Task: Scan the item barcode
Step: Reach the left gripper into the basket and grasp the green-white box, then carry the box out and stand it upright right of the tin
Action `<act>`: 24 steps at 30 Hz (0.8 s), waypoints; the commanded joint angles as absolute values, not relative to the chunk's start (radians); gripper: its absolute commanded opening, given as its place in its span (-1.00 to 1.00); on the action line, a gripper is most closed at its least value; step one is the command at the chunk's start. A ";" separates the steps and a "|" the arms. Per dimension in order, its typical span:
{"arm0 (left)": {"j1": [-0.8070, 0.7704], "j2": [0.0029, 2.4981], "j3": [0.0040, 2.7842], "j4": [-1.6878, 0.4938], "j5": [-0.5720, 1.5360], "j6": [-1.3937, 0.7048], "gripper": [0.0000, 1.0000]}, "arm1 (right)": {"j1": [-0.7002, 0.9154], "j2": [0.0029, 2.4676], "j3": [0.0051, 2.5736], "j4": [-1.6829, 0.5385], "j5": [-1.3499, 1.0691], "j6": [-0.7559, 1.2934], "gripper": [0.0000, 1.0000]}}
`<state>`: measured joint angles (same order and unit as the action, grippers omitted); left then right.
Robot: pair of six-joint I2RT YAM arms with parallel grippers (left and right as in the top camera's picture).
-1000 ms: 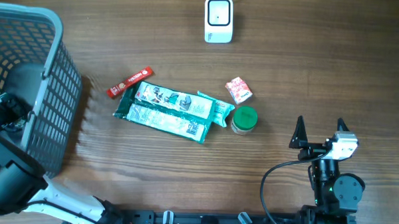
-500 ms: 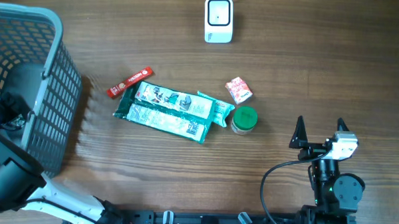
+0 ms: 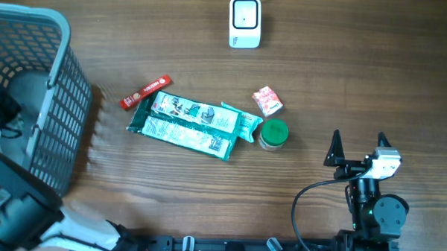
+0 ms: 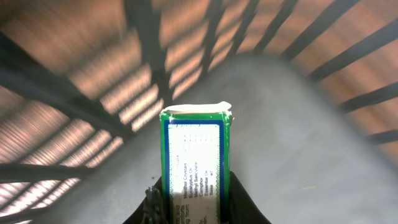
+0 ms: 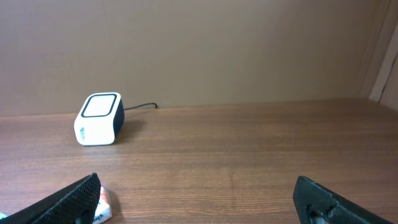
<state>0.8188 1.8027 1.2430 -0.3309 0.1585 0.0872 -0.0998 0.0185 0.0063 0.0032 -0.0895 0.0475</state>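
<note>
Once open, left gripper (image 4: 194, 208) around packet (image 4: 194, 149)

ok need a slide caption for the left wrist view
Left tool gripping a green box, white printed label facing the camera, inside the grey basket

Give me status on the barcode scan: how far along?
Done: the left tool is shut on a green-edged pack. In hand: that pack is inside the basket, not yet lifted clear. Left: carry it to the white scanner and show it the barcode. The right tool is open and holds nothing.
</note>
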 commanded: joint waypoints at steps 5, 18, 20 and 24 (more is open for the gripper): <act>0.746 1.452 1.244 -0.266 0.345 -0.145 -0.67 | -0.098 0.014 0.005 0.006 -0.102 0.054 0.99; 0.212 1.143 1.243 -0.339 0.612 -0.412 -0.59 | -0.098 0.014 0.005 0.006 -0.102 0.053 1.00; 0.069 1.186 1.243 -0.356 0.611 -0.413 -0.60 | -0.098 0.014 0.005 0.006 -0.102 0.054 1.00; -0.207 1.326 1.243 -0.308 0.562 -0.424 -0.62 | -0.098 0.014 0.005 0.006 -0.102 0.053 0.99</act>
<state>-0.0227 1.2247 1.2434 -0.3428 0.5827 -0.3992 -0.0998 0.0185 0.0063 0.0032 -0.0895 0.0475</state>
